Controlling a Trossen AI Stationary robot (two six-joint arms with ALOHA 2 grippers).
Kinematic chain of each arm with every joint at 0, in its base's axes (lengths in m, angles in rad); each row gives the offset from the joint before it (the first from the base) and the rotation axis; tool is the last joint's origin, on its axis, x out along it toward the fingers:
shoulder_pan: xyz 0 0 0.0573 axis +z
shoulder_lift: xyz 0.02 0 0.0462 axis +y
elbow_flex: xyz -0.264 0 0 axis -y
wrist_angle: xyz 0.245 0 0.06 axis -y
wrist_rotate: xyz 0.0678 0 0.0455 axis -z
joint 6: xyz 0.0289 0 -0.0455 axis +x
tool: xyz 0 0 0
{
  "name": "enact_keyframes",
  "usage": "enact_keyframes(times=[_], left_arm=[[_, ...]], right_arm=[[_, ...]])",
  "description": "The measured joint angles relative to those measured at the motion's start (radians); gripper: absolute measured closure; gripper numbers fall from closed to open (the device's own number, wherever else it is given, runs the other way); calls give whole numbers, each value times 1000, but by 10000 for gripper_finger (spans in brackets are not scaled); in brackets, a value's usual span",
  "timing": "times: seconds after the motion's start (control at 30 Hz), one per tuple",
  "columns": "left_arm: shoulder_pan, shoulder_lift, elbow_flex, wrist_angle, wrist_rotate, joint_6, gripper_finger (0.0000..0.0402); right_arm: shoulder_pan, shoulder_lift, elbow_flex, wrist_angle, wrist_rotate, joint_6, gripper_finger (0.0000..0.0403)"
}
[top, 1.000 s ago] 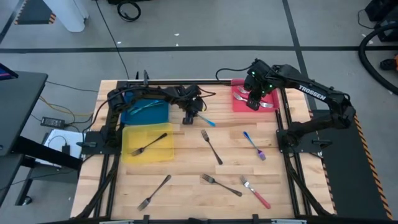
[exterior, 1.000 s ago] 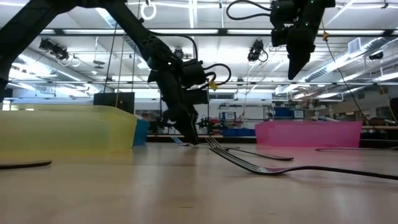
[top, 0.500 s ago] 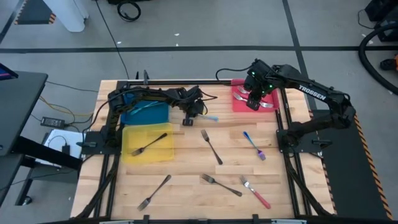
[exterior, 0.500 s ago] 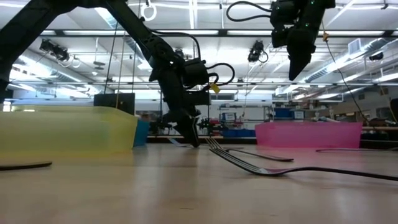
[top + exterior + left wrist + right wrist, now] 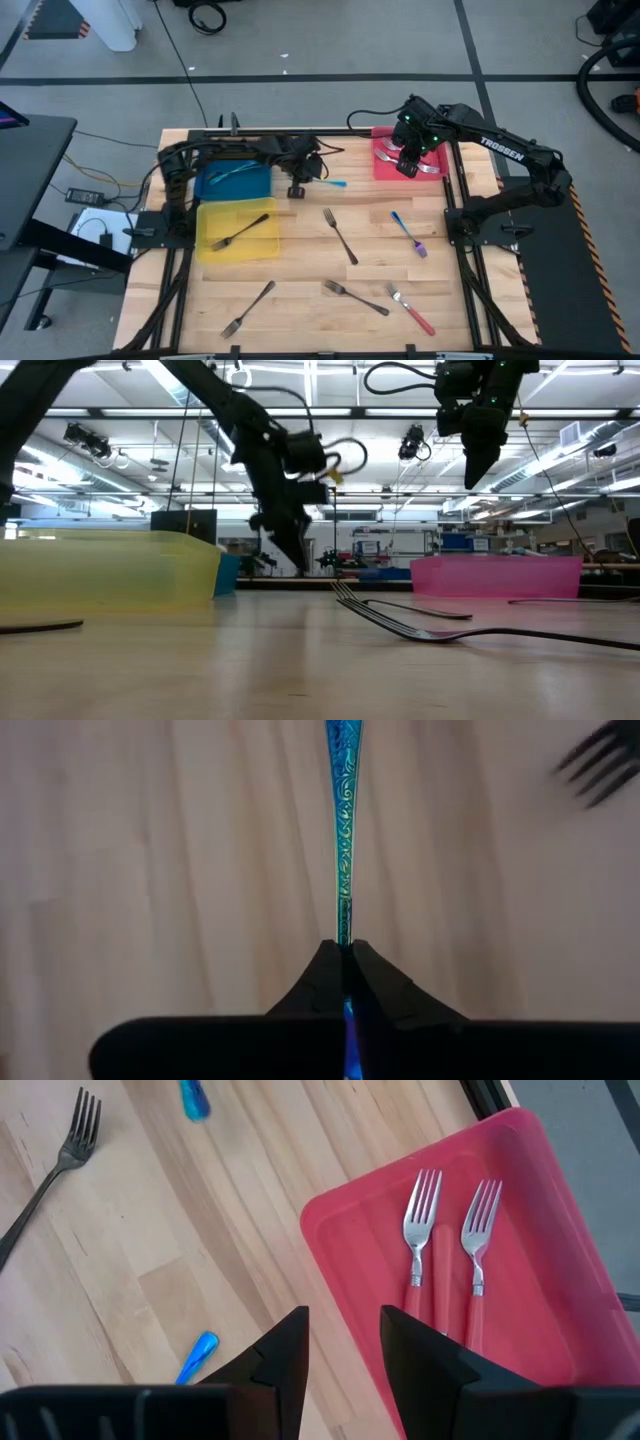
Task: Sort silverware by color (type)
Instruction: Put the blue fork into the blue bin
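My left gripper (image 5: 298, 188) hangs above the table beside the blue tray (image 5: 235, 180), shut on a blue-handled fork (image 5: 335, 184). That fork's handle (image 5: 343, 830) sticks out toward the table's right edge. My right gripper (image 5: 408, 165) waits open above the red tray (image 5: 560, 1280), where three red-handled pieces (image 5: 445, 1250) lie flat. A dark fork (image 5: 238, 232) lies in the yellow tray (image 5: 215, 245). Loose on the wood lie a blue fork (image 5: 408, 232), a red fork (image 5: 410, 308) and three dark forks (image 5: 340, 235), (image 5: 355, 296), (image 5: 248, 308). My left gripper pinches the narrow part of the blue fork's handle (image 5: 344, 930) between its two fingertips (image 5: 322, 970). The fingers slant down from above. The patterned handle runs straight out past them and widens toward its free end. In the low view the fingertips (image 5: 298, 565) stand clear above the table.
The blue and red trays stand along the far side, blue at the left, red at the right, with the yellow one in front of the blue. The loose forks lie scattered over the middle and the near half of the wooden table (image 5: 300, 260). Black frame rails (image 5: 462, 240) run along both sides.
My left gripper has shut on the blue fork and risen off the table, shifting a little toward the blue tray. The fork, which lay slanting on the wood, now points toward the right edge.
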Motion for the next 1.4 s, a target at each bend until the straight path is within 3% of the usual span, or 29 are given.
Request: enact_keyframes(times=[0.4,0.73,1.2,1.4], left_arm=[[25,-318,2,-241,4,-107,401],[156,-515,-16,-581,-11,-229,401],[445,-798,-469,-436,-10,-283,400],[533,-804,-533,-368,-13,-290,399]], right_arm=[[21,0,0,1,-9,5,270],[127,0,0,-15,-15,93,270],[377,0,0,-74,19,326,272],[501,0,0,-61,67,462,272]])
